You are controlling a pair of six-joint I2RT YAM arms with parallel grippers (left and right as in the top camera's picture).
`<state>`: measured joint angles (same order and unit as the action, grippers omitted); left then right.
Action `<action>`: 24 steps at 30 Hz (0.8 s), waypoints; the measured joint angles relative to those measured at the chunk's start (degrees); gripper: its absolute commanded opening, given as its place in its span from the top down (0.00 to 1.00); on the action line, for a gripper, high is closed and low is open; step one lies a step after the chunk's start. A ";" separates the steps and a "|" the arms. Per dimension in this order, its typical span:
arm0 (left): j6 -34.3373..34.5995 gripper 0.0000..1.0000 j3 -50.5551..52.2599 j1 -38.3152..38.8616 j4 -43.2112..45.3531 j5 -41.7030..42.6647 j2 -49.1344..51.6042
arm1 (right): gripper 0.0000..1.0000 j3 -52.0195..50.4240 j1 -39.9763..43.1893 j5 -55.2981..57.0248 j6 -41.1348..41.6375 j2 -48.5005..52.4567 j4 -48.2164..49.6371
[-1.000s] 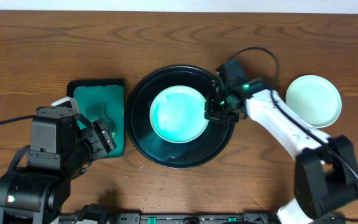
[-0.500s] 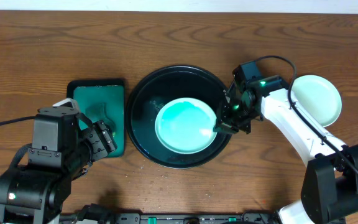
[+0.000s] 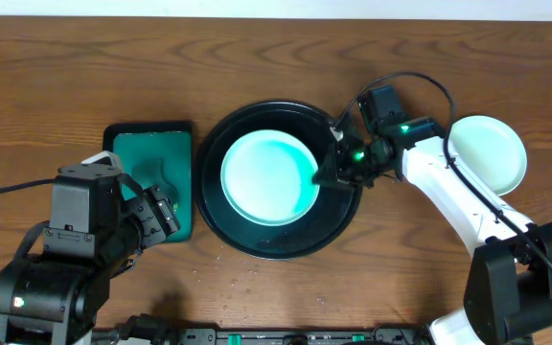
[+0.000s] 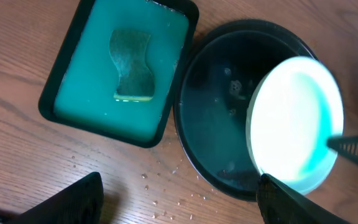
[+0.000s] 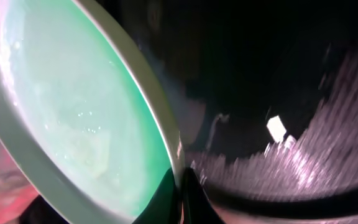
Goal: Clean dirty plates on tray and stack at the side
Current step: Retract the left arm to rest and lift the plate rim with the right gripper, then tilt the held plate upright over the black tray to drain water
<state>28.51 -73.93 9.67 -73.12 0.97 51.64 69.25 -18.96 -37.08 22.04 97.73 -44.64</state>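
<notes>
From overhead, your black tray (image 3: 257, 240) holds one tipped plate (image 3: 266, 177), raised off the tray floor rather than flat, with teal along its right edge. A second plate (image 3: 487, 153) lies on the table well to the right, outside the tray. The right gripper (image 3: 332, 174) is clamped on the tipped plate's right rim, and its arm reaches in from the lower right. The left gripper (image 3: 164, 211) hangs beside the green tray (image 3: 142, 144), jaws apart and empty.

In your left wrist view, the green tray carries a sponge (image 4: 132, 65). The tipped plate leans over the black tray's right half, and droplets (image 4: 166, 186) dot the wood nearby.

In your right wrist view, the fingertips (image 5: 194, 202) pinch the plate's rim.
</notes>
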 measured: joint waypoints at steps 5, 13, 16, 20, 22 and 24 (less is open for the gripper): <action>0.00 0.21 0.00 0.00 0.00 0.00 0.00 | 0.98 0.00 0.00 4.63 -1.84 0.00 7.69; 0.00 0.21 0.00 0.00 0.00 0.00 0.00 | 0.98 0.00 0.00 11.61 -3.82 0.00 10.62; 0.00 0.21 0.00 0.00 0.00 0.00 0.00 | 0.98 0.00 -0.02 14.60 -5.49 0.00 9.51; 0.00 0.21 0.00 0.00 0.00 0.00 0.00 | 0.98 0.00 -0.37 19.54 -8.15 -0.11 8.44; 0.00 0.21 0.00 0.00 0.00 0.00 0.00 | 0.98 0.00 -0.74 21.57 -8.96 -0.44 8.24; 0.00 0.21 0.00 0.00 0.00 0.00 0.00 | 0.98 0.00 -1.68 24.87 -9.70 -1.46 7.76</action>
<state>28.51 -73.93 9.67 -73.12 0.97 51.64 69.25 -20.64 -12.21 12.34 96.27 -36.88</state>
